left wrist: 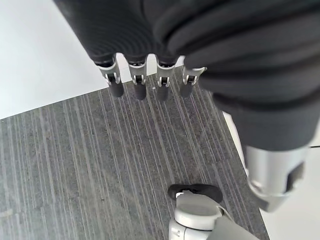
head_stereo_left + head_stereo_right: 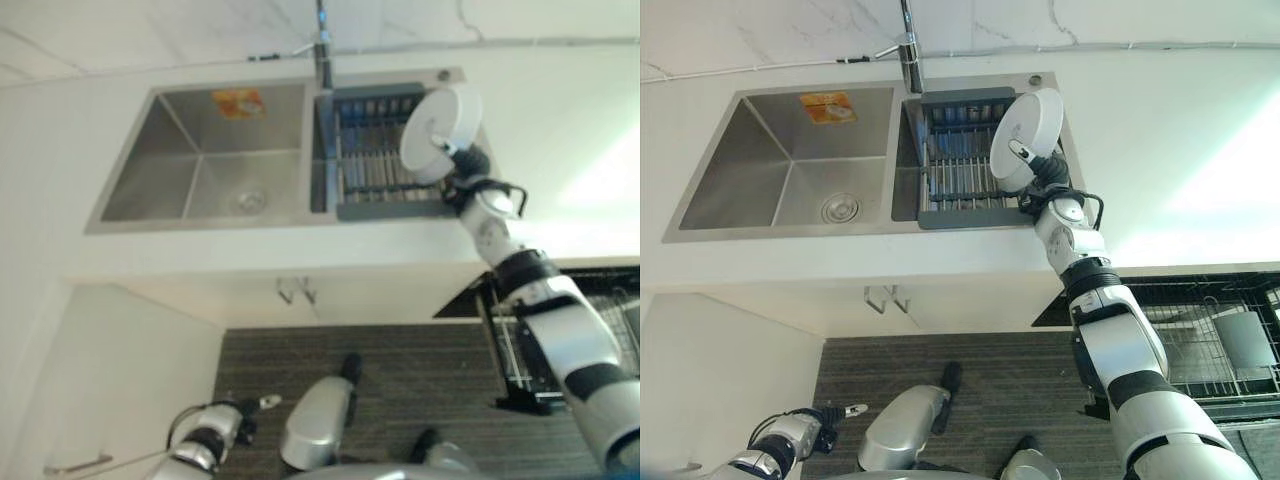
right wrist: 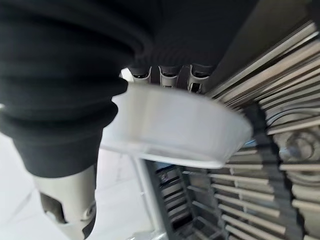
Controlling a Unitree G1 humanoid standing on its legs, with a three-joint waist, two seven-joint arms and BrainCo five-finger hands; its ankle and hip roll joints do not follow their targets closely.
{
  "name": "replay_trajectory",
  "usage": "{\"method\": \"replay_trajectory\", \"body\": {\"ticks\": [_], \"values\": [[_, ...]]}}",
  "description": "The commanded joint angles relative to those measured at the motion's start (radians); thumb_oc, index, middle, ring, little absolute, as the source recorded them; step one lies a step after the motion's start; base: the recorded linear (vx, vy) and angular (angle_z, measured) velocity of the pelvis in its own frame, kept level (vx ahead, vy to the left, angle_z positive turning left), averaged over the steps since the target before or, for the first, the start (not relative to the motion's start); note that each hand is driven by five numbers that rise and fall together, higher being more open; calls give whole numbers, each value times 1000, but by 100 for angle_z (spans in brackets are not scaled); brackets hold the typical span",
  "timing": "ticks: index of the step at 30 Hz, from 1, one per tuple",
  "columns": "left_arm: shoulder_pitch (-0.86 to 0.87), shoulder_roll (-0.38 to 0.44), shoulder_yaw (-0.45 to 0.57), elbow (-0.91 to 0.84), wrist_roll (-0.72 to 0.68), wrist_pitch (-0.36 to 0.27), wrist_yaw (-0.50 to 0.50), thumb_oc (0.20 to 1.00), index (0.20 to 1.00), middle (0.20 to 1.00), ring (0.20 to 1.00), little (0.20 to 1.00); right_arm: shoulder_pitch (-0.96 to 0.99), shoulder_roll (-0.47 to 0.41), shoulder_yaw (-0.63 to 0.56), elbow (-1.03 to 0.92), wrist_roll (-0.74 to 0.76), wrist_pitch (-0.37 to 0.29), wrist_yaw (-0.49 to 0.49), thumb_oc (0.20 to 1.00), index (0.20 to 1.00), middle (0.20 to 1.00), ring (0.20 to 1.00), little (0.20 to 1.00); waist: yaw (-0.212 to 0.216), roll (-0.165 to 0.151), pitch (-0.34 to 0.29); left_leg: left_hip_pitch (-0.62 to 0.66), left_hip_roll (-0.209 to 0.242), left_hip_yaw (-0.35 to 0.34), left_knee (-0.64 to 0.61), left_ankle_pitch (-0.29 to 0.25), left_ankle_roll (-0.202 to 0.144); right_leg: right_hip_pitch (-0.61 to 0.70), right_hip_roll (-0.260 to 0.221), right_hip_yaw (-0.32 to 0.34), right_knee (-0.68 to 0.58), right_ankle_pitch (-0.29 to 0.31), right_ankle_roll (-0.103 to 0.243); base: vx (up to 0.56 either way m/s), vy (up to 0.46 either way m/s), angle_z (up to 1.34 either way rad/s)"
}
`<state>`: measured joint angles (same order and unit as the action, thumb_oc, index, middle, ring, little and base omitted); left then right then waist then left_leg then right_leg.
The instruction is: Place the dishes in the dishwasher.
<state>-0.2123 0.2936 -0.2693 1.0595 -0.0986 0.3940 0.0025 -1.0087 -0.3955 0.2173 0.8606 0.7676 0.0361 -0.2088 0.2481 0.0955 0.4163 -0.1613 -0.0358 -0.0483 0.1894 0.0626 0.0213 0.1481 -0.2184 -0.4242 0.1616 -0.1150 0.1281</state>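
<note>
Here the right hand [image 2: 1040, 172] reaches, still open, around a white bowl [image 2: 1026, 137] tilted on its edge above the right end of the dark drying rack [image 2: 960, 165], which sits in the right basin of the steel double sink [image 2: 790, 160]. In the right wrist view the fingers [image 3: 167, 75] reach over the far side of the bowl's [image 3: 175, 130] rim, not yet closed on it, with the rack's bars [image 3: 250, 165] just beyond. The sink is set into a pale bench [image 2: 560, 130], and a tap [image 2: 908, 45] stands behind the divider between the two basins. Low on the robot's right, the open dishwasher's wire rack [image 2: 1200, 330] is pulled out, with a grey dish [image 2: 1245, 340] already standing in it. The left hand [image 2: 235, 420] hangs low over the grey striped floor [image 1: 100, 165], its fingers [image 1: 137, 85] straight and slightly apart, holding nothing.
</note>
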Motion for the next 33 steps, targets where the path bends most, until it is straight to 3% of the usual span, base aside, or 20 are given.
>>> {"method": "replay_trajectory", "body": {"ticks": [1, 13, 14, 15, 16, 25, 33], "values": [[-5, 30, -56, 12, -4, 13, 20, 1000, 1000, 1000, 1000, 1000, -94, -41, 6, -1, 25, -49, -13, 1000, 1000, 1000, 1000, 1000, 25, 10, -33, 19, 40, 12, -22, -49, -51, -93, -42, 73, 124, -15, 1, 0, 0, 0], [-33, 41, -68, -7, -9, 20, 7, 1000, 1000, 1000, 1000, 1000, -185, -75, 21, 62, 24, -58, -9, 1000, 1000, 1000, 1000, 1000, 36, 18, 3, -37, 33, -2, 6, -42, -51, -146, -35, 85, 156, -24, -9, -32, -19, 1], [-30, 42, -69, -9, -11, 18, 6, 1000, 1000, 1000, 1000, 1000, -191, -78, 24, 67, 24, -60, -8, 655, 655, 655, 655, 655, 39, 18, 4, -39, 33, -4, 9, -41, -51, -146, -35, 86, 157, -23, -10, 0, 0, 0], [-28, 42, -69, -10, -9, 17, 8, 1000, 1000, 1000, 1000, 1000, -196, -81, 24, 69, 25, -61, -10, 523, 523, 523, 523, 523, 40, 17, 4, -40, 32, -5, 10, -42, -51, -146, -33, 86, 156, -23, -11, 0, 0, 0], [-26, 41, -68, -11, -10, 16, 12, 1000, 1000, 1000, 1000, 1000, -201, -84, 23, 71, 21, -68, -12, 200, 200, 200, 200, 200, 42, 16, 5, -43, 31, -7, 11, -42, -51, -145, -32, 87, 154, -23, -11, 0, 0, 0], [-34, 55, -65, -22, -13, 22, 16, 1000, 1000, 1000, 1000, 1000, -221, -100, 24, 57, 22, -104, -14, 200, 200, 200, 200, 200, 47, 5, 9, -52, 33, 3, 12, -45, -46, -145, -30, 84, 144, -19, -5, -16, -5, 1], [-32, 62, -51, -22, 2, 25, 35, 1000, 1000, 1000, 1000, 1000, -206, -100, 25, 7, -50, -207, -51, 200, 200, 200, 200, 200, 53, -21, -2, -42, 41, 14, -2, -50, -45, -120, -17, 78, 102, -7, 2, -24, -42, 0]]}}
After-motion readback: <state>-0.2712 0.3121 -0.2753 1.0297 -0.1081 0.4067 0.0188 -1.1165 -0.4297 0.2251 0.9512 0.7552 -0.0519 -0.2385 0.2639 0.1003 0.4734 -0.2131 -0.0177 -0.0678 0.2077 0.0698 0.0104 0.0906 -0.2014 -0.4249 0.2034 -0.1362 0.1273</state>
